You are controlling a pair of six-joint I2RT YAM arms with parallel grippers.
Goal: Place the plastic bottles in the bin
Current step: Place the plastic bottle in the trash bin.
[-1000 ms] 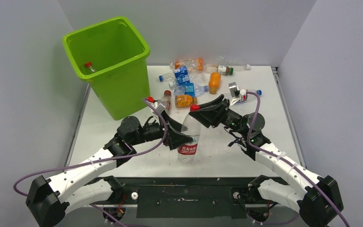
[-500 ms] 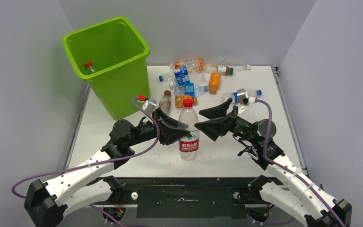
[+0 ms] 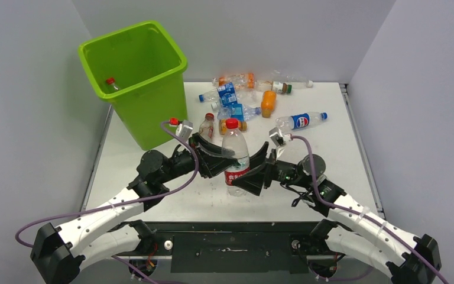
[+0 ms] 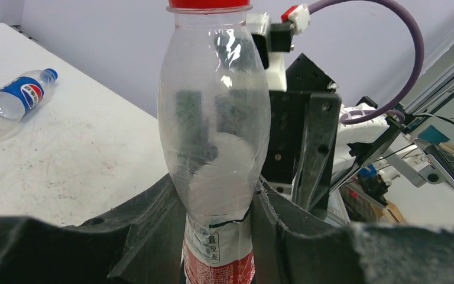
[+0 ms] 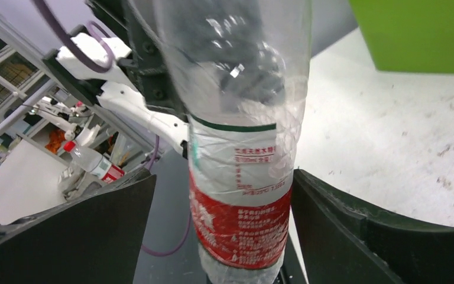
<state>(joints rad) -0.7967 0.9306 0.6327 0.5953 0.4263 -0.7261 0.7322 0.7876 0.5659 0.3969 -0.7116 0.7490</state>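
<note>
A clear plastic bottle with a red cap and red label stands upright over the near middle of the table. My left gripper is shut on its waist; in the left wrist view the fingers press the bottle just above the label. My right gripper is open, and its jaws flank the red label with a gap on each side. The lime-green bin stands at the back left with one red-capped bottle inside. Several more bottles lie at the back.
A blue-labelled Pepsi bottle lies right of the pile, also seen in the left wrist view. A small red-capped bottle lies just behind my left gripper. The table's right edge runs beside the right arm.
My left gripper closed on the bottle. My right gripper let go of the bottle's top, opened, and dropped to straddle the label. The bottle shifted slightly back.
</note>
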